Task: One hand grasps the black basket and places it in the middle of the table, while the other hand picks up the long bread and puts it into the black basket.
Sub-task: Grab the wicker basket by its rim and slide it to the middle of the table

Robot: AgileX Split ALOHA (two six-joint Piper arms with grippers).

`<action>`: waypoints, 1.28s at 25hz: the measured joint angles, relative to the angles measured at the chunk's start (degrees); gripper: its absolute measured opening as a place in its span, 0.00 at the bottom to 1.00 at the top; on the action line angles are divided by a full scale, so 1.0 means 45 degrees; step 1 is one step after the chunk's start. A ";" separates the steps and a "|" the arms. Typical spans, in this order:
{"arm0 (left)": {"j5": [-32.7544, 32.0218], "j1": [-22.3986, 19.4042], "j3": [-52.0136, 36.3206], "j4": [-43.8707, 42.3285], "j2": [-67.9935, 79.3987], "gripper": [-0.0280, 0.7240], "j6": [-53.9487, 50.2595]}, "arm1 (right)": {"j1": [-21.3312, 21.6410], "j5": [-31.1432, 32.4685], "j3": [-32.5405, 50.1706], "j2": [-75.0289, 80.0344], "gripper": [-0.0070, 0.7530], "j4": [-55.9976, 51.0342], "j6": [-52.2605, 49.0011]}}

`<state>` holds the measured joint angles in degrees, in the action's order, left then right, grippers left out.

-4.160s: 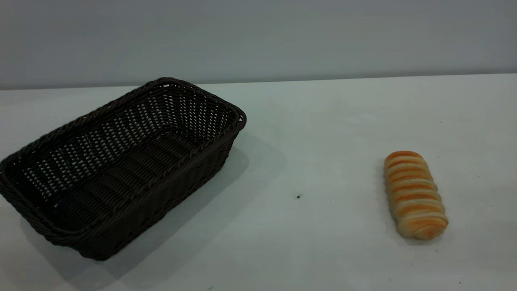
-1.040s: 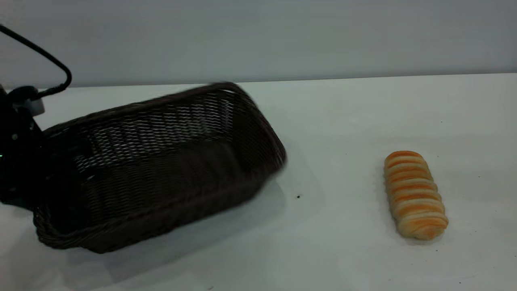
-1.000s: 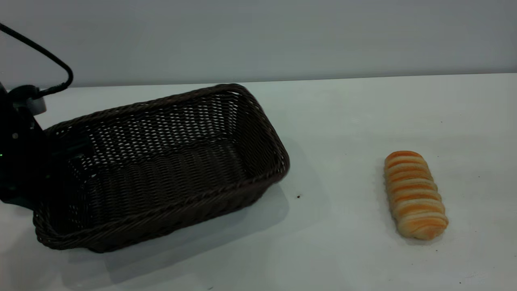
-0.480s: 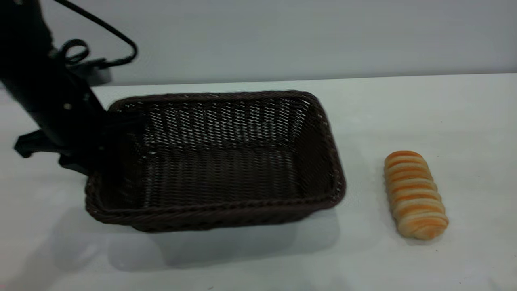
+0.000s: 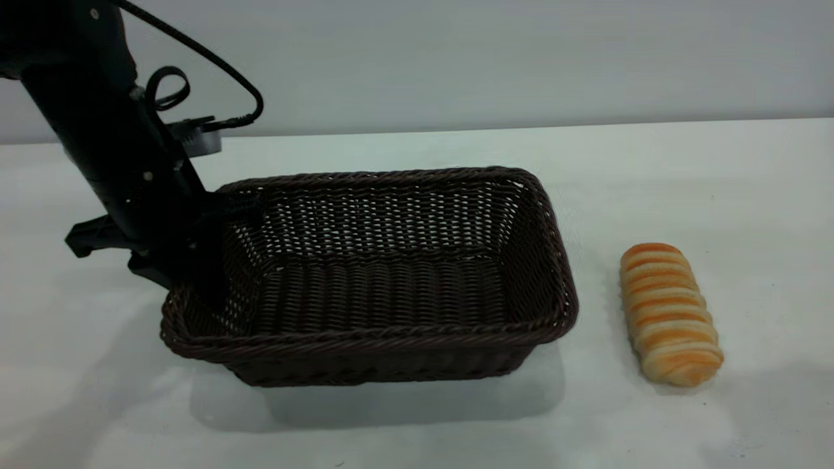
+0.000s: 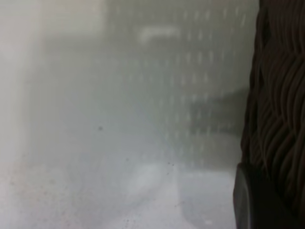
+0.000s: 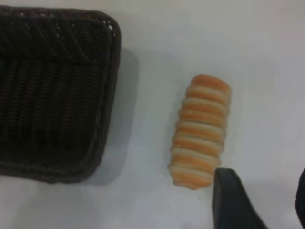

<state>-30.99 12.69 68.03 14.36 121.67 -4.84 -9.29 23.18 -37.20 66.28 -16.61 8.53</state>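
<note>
The left gripper has its fingers clamped on the black basket's left end wall, mid-worktop. The long bread lies just right; the right gripper's fingers hover apart, high and off to the right of it.

A plain grey wall rises straight behind the white table, meeting its far edge in one level line. Soft shadows lie on the table, near its front edge.

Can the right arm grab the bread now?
Probably yes. The right gripper hangs part open off to the right of the bread, which lies alone on the table, clear of the basket that the left gripper holds.
</note>
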 joint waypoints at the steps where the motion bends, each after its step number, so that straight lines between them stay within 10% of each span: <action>1: -0.0075 0.0000 0.0094 0.0211 0.0047 0.23 0.0259 | 0.0000 -0.0249 -0.0054 0.0426 0.42 -0.0289 0.0281; 13: -0.0665 0.0014 0.0587 0.1846 0.0194 0.27 0.2088 | 0.0000 -0.1713 -0.0120 0.4305 0.44 -0.4278 0.4543; 23: -0.1752 0.0014 0.0587 0.0111 0.0165 0.91 0.1595 | 0.0000 -0.2459 -0.0143 0.4659 0.62 -0.7599 0.8184; 32: -0.2518 0.0036 0.0587 -0.2637 -0.1805 0.83 0.0003 | 0.0000 -0.3038 -0.0344 0.6195 0.63 -0.9454 0.9969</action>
<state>-42.32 12.85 70.67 2.49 113.54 -4.83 -9.29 9.51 -38.74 94.16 -59.15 53.39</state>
